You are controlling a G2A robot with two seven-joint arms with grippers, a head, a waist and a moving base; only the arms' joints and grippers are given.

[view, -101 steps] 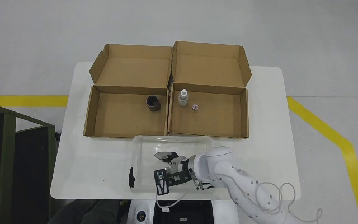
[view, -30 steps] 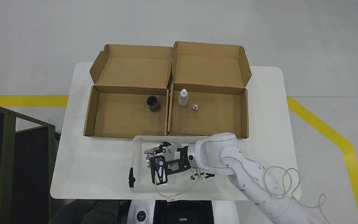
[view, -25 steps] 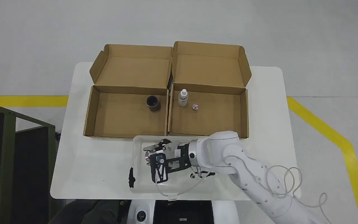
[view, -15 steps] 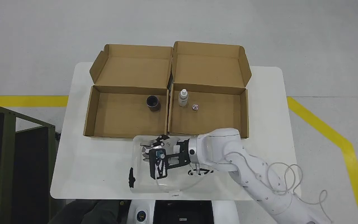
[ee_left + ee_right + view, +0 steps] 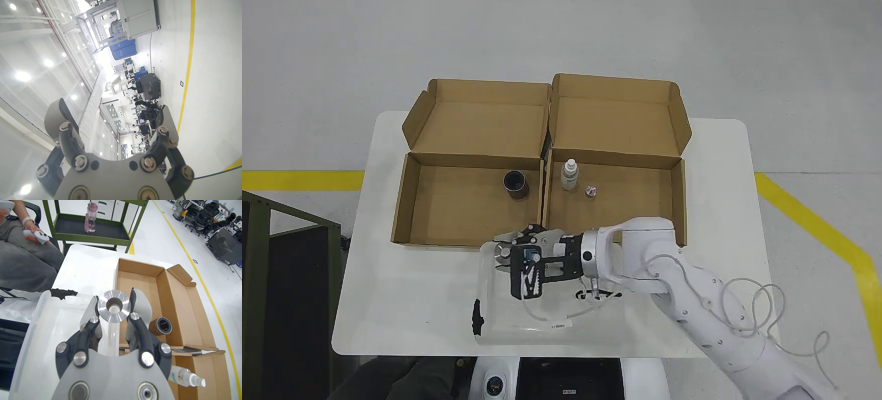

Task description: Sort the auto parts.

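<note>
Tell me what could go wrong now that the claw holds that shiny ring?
The ring sits only between the fingertips of the right gripper, held on its round side, so it might slip and drop back into the bin. The gripper hangs near the wall of the left box; crossing low could bump the cardboard and shove the box. Set down carelessly, the ring might knock the dark sleeve already in that box.
</note>
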